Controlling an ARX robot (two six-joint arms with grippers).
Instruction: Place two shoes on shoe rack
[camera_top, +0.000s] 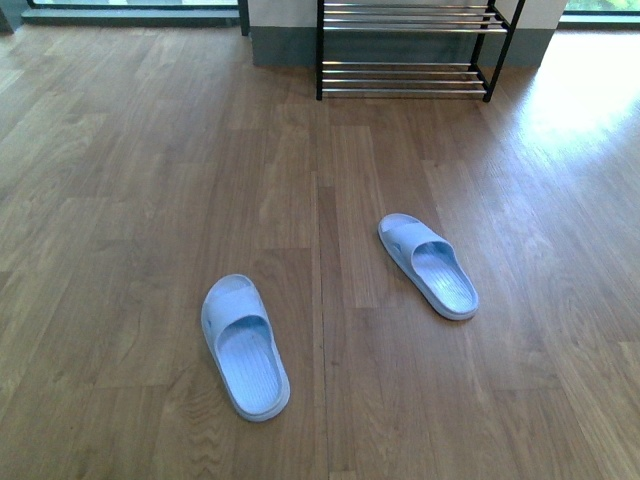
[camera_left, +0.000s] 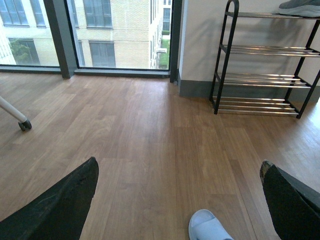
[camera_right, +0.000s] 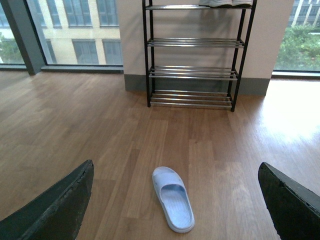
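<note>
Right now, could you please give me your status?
Left gripper, right gripper open, empty. Left slide, right slide on floor, short of shoe rack. Nothing in between.

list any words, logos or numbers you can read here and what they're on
No readable text in any view.
Left slide and right slide: plain light blue, no mark visible.
Shoe rack: no label visible.
Grey shoe on the rack's top tier: only partly in view, nothing legible.
Building outside the window: no signs.
</note>
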